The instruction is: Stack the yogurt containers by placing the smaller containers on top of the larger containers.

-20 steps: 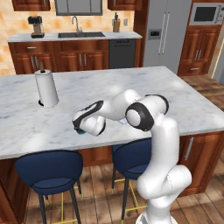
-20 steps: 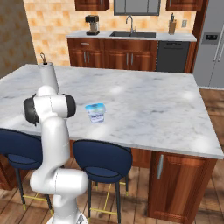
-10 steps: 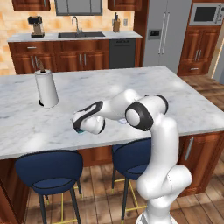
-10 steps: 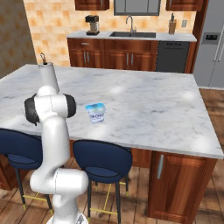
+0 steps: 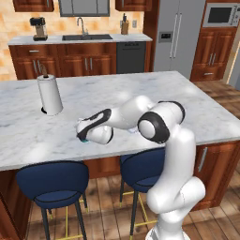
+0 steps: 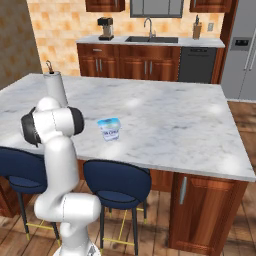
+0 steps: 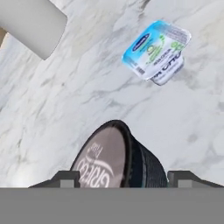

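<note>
Counter [image 5: 28, 136]: white-grey marbled island top; carries every item listed here. Two blue stools [image 5: 51, 183] stand under its front edge.

Towel roll [image 5: 49, 95]: tall, white, upright, toward the left end of the counter, well back from the front edge. In the hand view it shows as a pale cylinder at the upper left corner.

Dark cup [image 7: 118, 159]: almost black, round, pale top with lettering. In the hand view it lies tilted, its top turned toward the camera, between the two fingertips [image 7: 65, 178]. It sits near the front edge of the counter, left of the middle, where the hand rests in the left base view.

Gripper [image 7: 124, 179]: low over the counter near the front edge, one tip on each side of the dark cup, jaws part-way closed around it. Whether the pads press on the cup's wall I cannot tell.

Arm [image 5: 159, 126]: white with dark joints, bent low and reaching leftward along the front edge.

Tub [image 6: 109, 129]: white, translucent, light-blue printed lid, upright on the counter near the front edge, right of the hand. Apart from the dark cup; nothing stacked on it.
</note>
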Controlling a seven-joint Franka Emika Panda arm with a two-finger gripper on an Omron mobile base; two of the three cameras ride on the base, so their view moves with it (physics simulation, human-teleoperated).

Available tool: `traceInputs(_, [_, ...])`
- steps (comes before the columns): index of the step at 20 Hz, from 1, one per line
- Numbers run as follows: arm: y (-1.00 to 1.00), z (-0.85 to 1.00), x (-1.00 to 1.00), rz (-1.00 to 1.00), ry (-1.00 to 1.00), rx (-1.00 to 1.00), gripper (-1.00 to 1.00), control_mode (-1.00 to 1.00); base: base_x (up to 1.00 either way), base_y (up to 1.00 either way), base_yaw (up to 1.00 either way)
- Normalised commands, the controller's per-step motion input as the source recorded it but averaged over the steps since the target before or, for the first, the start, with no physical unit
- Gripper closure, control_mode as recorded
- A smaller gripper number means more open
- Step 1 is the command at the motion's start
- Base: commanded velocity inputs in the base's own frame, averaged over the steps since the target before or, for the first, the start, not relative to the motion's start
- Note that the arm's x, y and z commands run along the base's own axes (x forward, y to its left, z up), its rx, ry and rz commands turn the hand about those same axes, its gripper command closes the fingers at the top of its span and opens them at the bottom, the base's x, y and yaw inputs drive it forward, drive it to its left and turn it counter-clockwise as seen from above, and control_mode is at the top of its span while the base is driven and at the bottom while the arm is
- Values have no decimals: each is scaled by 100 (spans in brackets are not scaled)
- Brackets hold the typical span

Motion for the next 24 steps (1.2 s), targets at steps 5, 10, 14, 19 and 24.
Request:
traceInputs(5, [-24, 28, -44, -5, -10, 8, 100, -100, 0, 0, 0])
traceInputs(10, [-53, 30, -48, -1, -17, 10, 100, -100, 0, 0, 0])
traceInputs(14, [-66, 28, -55, 0, -8, 15, 100, -100, 0, 0, 0])
traceInputs(19, [-43, 21, -47, -13, 0, 8, 100, -100, 0, 0, 0])
traceInputs(24, [-48, 42, -38, -9, 8, 3, 100, -100, 0, 0, 0])
